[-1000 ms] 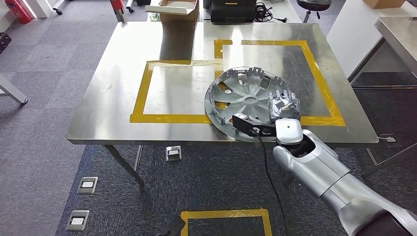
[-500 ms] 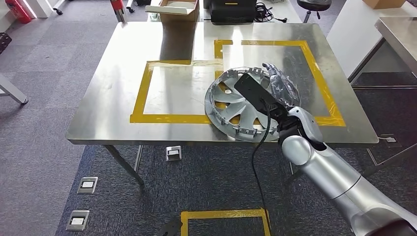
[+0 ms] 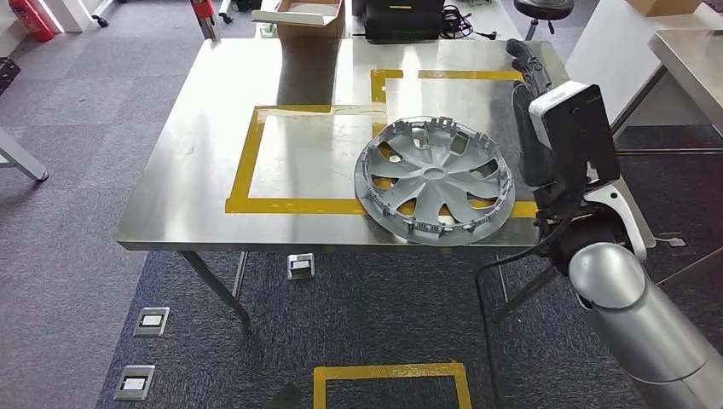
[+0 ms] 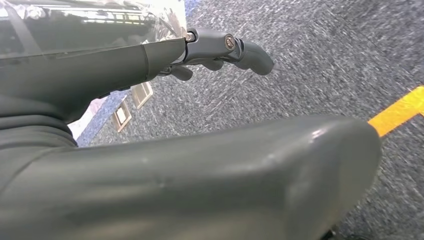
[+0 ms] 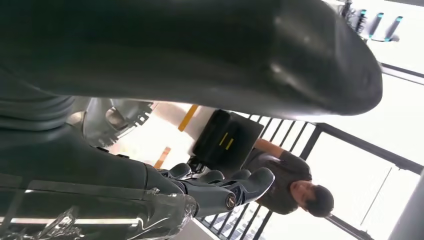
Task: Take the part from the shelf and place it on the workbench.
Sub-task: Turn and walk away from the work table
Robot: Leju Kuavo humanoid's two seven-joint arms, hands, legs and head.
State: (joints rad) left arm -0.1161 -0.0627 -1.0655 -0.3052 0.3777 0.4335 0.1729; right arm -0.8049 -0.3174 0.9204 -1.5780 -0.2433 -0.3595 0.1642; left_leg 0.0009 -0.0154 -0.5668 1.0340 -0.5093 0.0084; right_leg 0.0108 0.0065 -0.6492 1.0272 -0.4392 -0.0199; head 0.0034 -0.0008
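Hubcap (image 3: 436,181) lies flat near the workbench's (image 3: 213,145) front edge; right hand (image 3: 530,64) raised above, fingers extended, empty.

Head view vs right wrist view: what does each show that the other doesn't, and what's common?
Head view alone: the whole steel workbench, its yellow tape outlines, the cardboard box at the far edge, and the grey carpet floor.

Right wrist view alone: a person in a dark top beside a black railing, and the right hand's fingers, apart and holding nothing.

Both: the silver wheel cover, lying free on the workbench, the right hand raised clear of it, and a black case.
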